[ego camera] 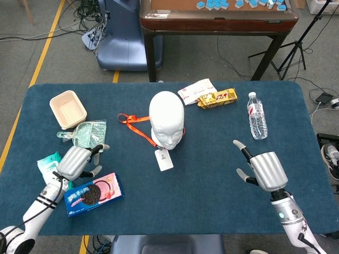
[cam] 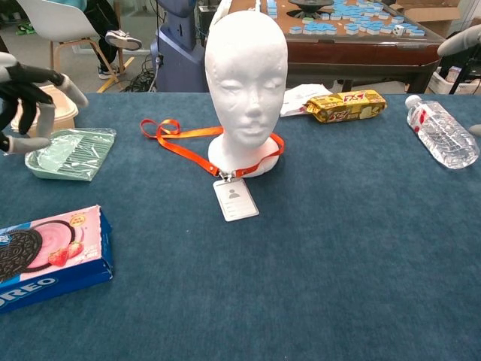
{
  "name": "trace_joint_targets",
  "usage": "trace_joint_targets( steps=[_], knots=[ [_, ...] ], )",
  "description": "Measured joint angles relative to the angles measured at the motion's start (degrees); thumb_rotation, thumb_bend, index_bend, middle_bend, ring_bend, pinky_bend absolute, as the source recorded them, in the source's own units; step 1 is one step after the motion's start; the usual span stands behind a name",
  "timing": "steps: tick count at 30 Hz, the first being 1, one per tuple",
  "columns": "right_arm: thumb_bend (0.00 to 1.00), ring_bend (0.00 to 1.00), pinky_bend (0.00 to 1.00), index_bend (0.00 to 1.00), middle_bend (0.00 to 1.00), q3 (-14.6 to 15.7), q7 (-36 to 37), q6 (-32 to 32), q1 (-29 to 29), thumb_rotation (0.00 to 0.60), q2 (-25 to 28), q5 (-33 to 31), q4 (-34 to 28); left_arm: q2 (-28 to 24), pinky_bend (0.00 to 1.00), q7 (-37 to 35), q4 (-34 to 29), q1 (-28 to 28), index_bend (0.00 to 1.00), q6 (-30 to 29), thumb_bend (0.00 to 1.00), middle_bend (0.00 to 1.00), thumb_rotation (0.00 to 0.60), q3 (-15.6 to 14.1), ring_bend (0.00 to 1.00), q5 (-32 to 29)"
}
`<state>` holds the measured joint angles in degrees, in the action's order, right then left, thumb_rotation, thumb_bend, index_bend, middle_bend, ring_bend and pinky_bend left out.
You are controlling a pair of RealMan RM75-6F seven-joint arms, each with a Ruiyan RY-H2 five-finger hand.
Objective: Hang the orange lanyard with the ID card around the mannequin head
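A dark blue cloth covers the table (ego camera: 212, 185), which stands on a grey floor with a brown game table (ego camera: 217, 18) behind it. Near the middle of the cloth a white mannequin head (ego camera: 167, 119) stands upright, and the orange lanyard (cam: 197, 147) already circles its base, with a slack loop trailing on the cloth to the left of the head. The ID card (cam: 235, 199) lies flat just in front of the base, clipped to the strap. The left hand (ego camera: 78, 161) hovers above the front left of the table, its fingers loosely spread and holding nothing, between a mint-green dustpan in a clear wrapper (ego camera: 90, 135) and a blue Oreo box (ego camera: 92, 193). The right hand (ego camera: 262, 168) hovers at the front right, well apart from the head, fingers spread and empty. A beige container (ego camera: 68, 109) sits at the far left, a yellow snack packet (ego camera: 217, 98) and a white packet (ego camera: 195, 90) lie behind the head, and a water bottle (ego camera: 256, 115) lies on its side at the right.
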<state>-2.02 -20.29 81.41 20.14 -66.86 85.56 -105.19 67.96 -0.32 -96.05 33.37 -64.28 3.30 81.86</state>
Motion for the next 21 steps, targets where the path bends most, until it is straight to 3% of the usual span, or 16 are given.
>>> trace_joint_targets(
  steps=[6, 9, 16, 21],
  knots=[
    [0.28, 0.87, 1.00, 0.18, 0.82, 0.0, -2.2, 1.6, -1.7, 0.600, -0.4, 0.3, -0.1, 1.9, 0.85, -1.9, 1.6, 5.8, 0.29, 9.2, 0.43, 0.83, 0.600, -0.3, 0.83, 2.7],
    [0.28, 0.77, 0.90, 0.18, 0.74, 0.1, -3.9, 2.1, -2.8, 0.600, -0.3, 0.1, -0.8, 3.4, 0.85, -1.7, 2.6, 8.2, 0.29, 13.1, 0.53, 0.84, 0.600, 0.2, 0.85, 2.0],
    [0.28, 0.60, 0.68, 0.18, 0.61, 0.7, -6.0, 1.8, -4.3, 0.600, 0.3, -0.6, -2.5, 8.0, 0.85, 2.4, 6.1, 11.7, 0.22, 19.1, 0.63, 0.86, 0.600, 1.7, 0.86, -4.7],
    [0.28, 0.59, 0.66, 0.18, 0.60, 0.7, -6.7, 2.5, -5.5, 0.600, 0.1, -0.1, -2.7, 11.3, 0.86, 7.2, 9.1, 14.4, 0.15, 22.8, 0.65, 0.86, 0.600, 2.8, 0.88, -11.5]
  ],
)
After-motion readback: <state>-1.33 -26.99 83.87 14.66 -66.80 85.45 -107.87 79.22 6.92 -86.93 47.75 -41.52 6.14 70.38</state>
